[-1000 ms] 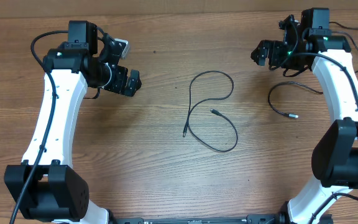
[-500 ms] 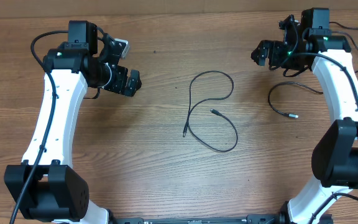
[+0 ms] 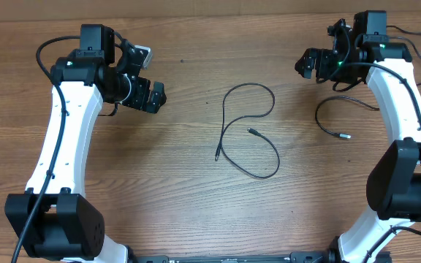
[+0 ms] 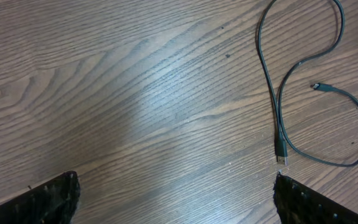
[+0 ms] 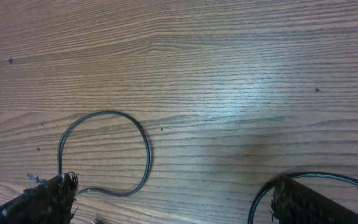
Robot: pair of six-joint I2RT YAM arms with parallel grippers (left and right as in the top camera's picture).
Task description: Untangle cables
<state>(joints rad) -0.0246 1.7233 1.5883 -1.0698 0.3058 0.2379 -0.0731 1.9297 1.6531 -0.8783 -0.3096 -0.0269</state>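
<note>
Cables (image 4: 281, 151) lie well apart on the wooden table (image 3: 181, 190). The central cable (image 3: 223, 117) curls in loose open loops with both plugs free, and the second cable (image 3: 319, 117) arcs beside the right arm. Nothing has shifted since a second ago: both cords and both arms keep the same places. The left gripper (image 3: 148, 75) hangs at the far left with its jaws spread as wide as they go, gripping nothing and touching no cord. The right gripper (image 3: 320, 45), at the far right, is likewise spread wide and empty.
</note>
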